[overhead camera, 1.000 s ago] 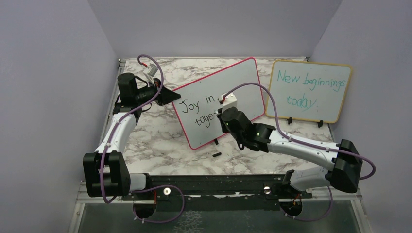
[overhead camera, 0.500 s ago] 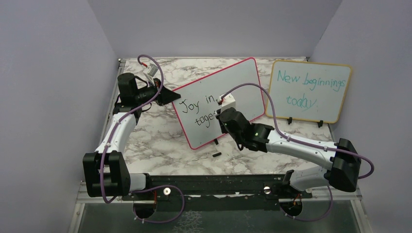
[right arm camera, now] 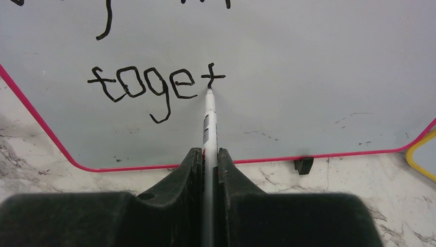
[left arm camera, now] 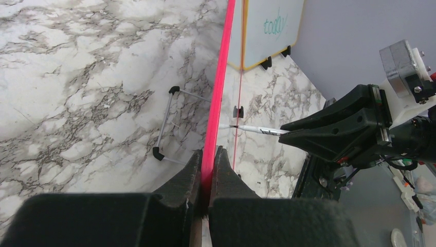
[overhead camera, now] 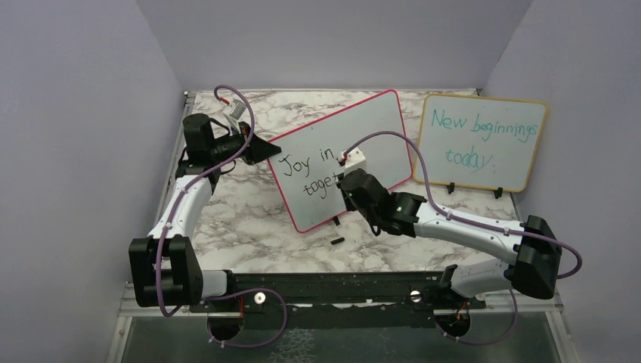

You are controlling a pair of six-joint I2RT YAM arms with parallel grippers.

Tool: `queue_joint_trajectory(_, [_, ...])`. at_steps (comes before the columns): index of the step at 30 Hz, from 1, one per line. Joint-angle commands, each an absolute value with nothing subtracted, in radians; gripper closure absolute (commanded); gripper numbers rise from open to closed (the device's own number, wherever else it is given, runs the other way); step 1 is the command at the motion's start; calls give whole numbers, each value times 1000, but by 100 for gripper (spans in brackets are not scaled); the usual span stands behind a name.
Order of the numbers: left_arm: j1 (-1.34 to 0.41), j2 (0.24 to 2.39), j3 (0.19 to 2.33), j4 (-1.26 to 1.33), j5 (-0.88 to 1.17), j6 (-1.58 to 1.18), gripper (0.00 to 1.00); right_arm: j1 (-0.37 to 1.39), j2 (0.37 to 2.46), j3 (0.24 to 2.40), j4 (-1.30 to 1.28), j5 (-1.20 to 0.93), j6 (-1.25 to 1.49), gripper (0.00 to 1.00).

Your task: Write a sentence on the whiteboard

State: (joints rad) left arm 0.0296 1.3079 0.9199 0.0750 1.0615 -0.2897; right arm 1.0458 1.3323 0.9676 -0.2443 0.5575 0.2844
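Whiteboard: the whiteboard (overhead camera: 378, 128) stands tilted near the middle of the desk (overhead camera: 249, 219), towards the far edge, with a yellow-framed board (overhead camera: 484, 140) beside it near the right edge.
Left gripper: the left gripper (left arm camera: 208, 154) is clenched on the whiteboard's red left edge, bracing it.
Right gripper: the right gripper (right arm camera: 208, 154) is clamped on a marker (right arm camera: 209, 110) that points at the board face.
Sentence: the sentence (right arm camera: 154, 87) reads "Joy in" on the top line and "toget" below it. The marker tip touches the foot of the last "t".
Step in hand: writing the second line, apparently mid-word.
Next move: probably lift the tip just off the surface, shift it slightly right, and press down for the next letter. Pressure should stay light and the left grip firm so the board does not swing.
Progress: roughly half done, judging by the blank space to the right.
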Motion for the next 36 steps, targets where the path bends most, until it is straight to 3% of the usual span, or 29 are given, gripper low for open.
queue_joint_trajectory(1, [20, 1335, 902, 2, 942, -180, 100, 1043, 1345, 977, -285, 535, 298, 99])
queue_joint_trajectory(36, [20, 1340, 902, 2, 942, -178, 100, 1035, 1293, 988, -198, 639, 251, 100])
